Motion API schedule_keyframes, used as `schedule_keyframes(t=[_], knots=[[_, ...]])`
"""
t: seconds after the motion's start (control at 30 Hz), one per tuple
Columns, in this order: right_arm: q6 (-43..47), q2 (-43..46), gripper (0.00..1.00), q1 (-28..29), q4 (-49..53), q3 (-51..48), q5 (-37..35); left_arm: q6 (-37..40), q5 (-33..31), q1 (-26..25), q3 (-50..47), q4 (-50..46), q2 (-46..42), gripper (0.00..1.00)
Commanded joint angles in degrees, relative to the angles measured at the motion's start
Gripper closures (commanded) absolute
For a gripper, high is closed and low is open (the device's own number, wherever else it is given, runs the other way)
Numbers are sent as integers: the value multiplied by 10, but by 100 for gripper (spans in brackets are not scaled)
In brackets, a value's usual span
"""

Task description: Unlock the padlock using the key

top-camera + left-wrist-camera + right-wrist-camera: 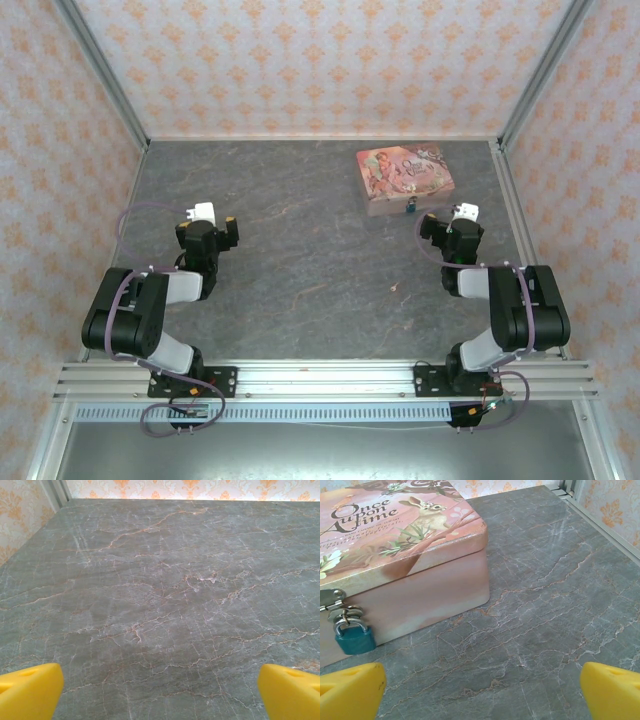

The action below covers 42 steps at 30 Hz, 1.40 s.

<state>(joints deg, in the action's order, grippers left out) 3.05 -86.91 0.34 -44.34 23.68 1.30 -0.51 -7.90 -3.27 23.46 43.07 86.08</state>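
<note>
The padlock (355,637), small and blue-teal with a metal shackle, hangs closed from the hasp on the front of the pink illustrated box (415,587). From above, the padlock (410,209) sits just left of my right gripper (462,215). In the right wrist view that gripper (482,692) is open, its yellow fingertips (350,690) wide apart over bare table, with the padlock ahead on the left. A tiny pale sliver, seemingly the key (397,289), lies on the table nearer the arm bases. My left gripper (210,217) is open over bare marble, yellow fingertips (292,690) spread, holding nothing.
The grey marbled table (290,250) is walled by orange-patterned panels at the back and both sides. The pink box (405,178) stands at the back right, near the right wall. An aluminium rail (320,378) carries both arm bases along the near edge.
</note>
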Motion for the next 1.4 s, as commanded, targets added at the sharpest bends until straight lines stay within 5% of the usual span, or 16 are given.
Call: schedule_keyframes(t=[0.0,0.27,0.43,0.63,0.9,1.07,1.37], knots=[[-6,-4,1,2,-1,4,-9,5,-3,3,7,-1,-4,0],[-16,43,1,-1,26,-2,-19,-8,-31,3,15,-60,-64,0],[-64,153,1,-1,234,51,-27,-32,-9,3,30,-179,-203,0],[-181,236,4,7,525,129,22,-174,67,-11,86,-383,-326,0],[-292,268,24,70,774,150,122,-297,118,-127,60,-445,-377,0],[-332,263,38,106,812,125,164,-369,116,-194,17,-399,-370,0],[-421,217,49,199,726,92,173,-360,98,-265,41,-369,-289,0]])
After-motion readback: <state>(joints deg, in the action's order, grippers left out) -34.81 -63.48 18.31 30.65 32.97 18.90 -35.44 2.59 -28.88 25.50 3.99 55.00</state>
